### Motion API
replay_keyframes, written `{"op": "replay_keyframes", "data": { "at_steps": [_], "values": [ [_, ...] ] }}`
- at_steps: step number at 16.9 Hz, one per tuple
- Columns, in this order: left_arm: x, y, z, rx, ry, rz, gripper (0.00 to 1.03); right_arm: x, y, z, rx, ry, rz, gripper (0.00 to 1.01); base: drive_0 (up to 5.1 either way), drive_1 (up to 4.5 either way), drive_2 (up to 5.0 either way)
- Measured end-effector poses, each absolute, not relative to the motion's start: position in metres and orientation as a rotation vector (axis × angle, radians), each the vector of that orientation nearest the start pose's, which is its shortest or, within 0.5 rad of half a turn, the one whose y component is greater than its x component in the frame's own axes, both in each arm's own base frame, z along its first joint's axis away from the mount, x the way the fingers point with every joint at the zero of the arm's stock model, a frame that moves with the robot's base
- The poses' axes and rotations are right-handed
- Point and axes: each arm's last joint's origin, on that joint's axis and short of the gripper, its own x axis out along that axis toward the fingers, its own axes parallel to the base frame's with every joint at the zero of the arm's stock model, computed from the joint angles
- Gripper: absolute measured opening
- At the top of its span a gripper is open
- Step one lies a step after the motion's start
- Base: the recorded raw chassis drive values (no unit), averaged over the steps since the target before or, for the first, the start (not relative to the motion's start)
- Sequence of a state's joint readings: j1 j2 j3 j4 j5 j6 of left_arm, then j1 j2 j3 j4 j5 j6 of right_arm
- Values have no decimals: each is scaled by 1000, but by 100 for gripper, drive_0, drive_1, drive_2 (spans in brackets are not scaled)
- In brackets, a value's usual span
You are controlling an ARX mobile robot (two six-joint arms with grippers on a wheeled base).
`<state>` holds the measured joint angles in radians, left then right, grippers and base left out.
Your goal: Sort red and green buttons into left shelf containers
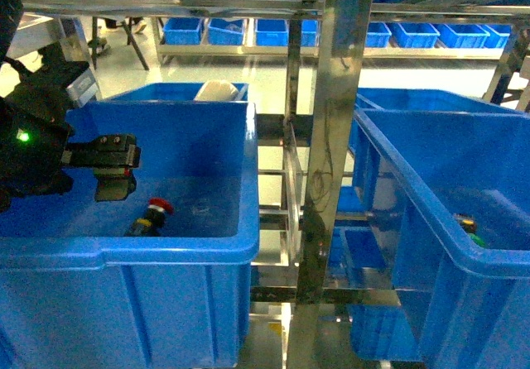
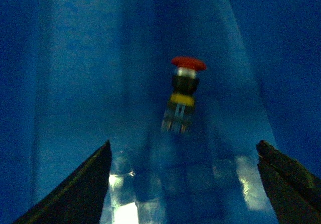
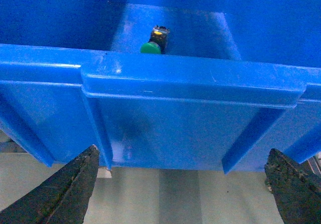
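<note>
The red button (image 1: 153,214) lies on its side on the floor of the left deep blue bin (image 1: 248,241). My left gripper (image 1: 116,167) hovers inside that bin, just above and left of the button. In the left wrist view the red button (image 2: 183,91) lies free ahead of the open gripper (image 2: 184,144), which has nothing between its fingers. The green button (image 1: 473,235) rests in the right deep blue bin (image 1: 414,208). In the right wrist view the green button (image 3: 153,40) sits behind the bin's front wall (image 3: 190,78). My right gripper (image 3: 183,151) is open, outside and below that wall.
A shiny metal shelf post (image 1: 331,137) stands between the two bins. Another blue bin holding a white object (image 1: 217,90) sits behind the left bin. A row of small blue trays (image 1: 273,30) lines the far rack. Smaller blue trays (image 1: 364,245) sit lower between the bins.
</note>
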<state>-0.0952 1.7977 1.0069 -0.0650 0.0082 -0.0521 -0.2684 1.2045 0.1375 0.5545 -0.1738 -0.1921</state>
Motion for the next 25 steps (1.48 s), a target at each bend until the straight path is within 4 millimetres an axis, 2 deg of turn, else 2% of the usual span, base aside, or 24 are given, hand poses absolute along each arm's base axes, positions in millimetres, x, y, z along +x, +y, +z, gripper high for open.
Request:
{"op": "replay_keyframes", "data": {
  "at_steps": [1, 2, 3, 5, 10, 13, 16, 19, 21, 24, 25],
  "values": [
    [351, -33, 159, -4, 847, -66, 95, 175, -43, 117, -75, 507, -44, 98, 0, 0, 0],
    [346, -33, 164, -4, 832, -67, 100, 175, -43, 117, -75, 507, -44, 98, 0, 0, 0],
    [342, -33, 170, -9, 811, -67, 97, 175, -43, 117, -75, 507, -44, 98, 0, 0, 0],
    [331, -33, 177, -9, 787, -71, 98, 175, -43, 117, -75, 507, -44, 98, 0, 0, 0],
    [285, -26, 178, -5, 767, -65, 98, 175, -43, 117, -75, 507, -44, 98, 0, 0, 0],
    [258, -18, 197, -19, 657, -3, 98, 175, -43, 117, -75, 507, -44, 98, 0, 0, 0],
    [218, -23, 213, -47, 483, 45, 98, 175, -43, 117, -75, 507, -44, 98, 0, 0, 0],
    [168, -22, 242, -139, 353, 39, 98, 175, -43, 117, -75, 507, -44, 98, 0, 0, 0],
    [142, -18, 247, -202, 285, 15, 98, 175, -43, 117, -75, 507, -44, 98, 0, 0, 0],
    [142, -18, 242, -249, 303, 1, 98, 176, -43, 116, -66, 461, -38, 96, 0, 0, 0],
    [142, -18, 241, -248, 308, 0, 98, 175, -39, 104, -21, 368, -6, 85, 0, 0, 0]
  ]
}}
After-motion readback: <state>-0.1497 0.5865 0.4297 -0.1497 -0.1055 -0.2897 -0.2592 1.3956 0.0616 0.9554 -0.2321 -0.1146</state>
